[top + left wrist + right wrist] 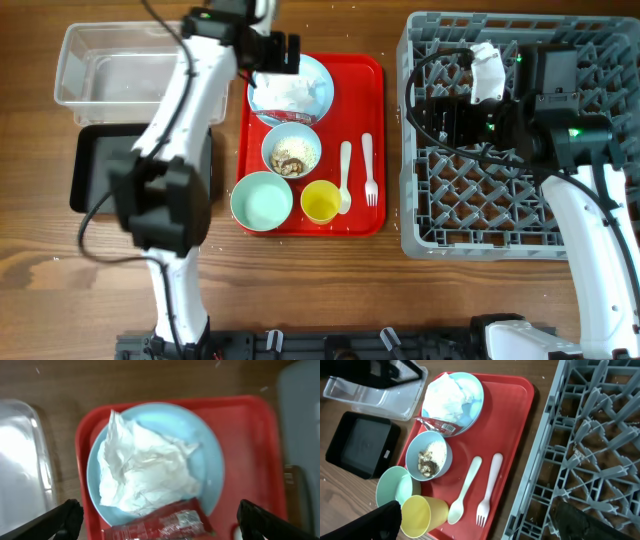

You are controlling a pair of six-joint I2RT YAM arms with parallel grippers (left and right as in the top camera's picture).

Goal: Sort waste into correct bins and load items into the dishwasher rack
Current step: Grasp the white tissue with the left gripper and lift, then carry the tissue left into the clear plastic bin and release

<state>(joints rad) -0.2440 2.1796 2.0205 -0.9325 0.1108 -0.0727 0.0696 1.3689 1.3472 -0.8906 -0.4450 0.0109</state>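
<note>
Left end effector (pixel 160 516) hangs open above plate (pixel 212 460) holding napkin (pixel 145 470) and wrapper (pixel 172 522); right end effector (pixel 477 516) open.

Nothing stands between the napkin (pixel 145 467) and the left gripper (pixel 161 519), spread wide above it; the wrapper (pixel 175 520) touches the napkin's near edge. The left arm (pixel 185 100) overhangs the black tray (pixel 95 170) and the tub's (pixel 100 60) right side. The right arm (pixel 560 140) spans the rack (pixel 470 200). A narrow table (pixel 392 140) strip separates the red tray (pixel 360 100) and the rack.
</note>
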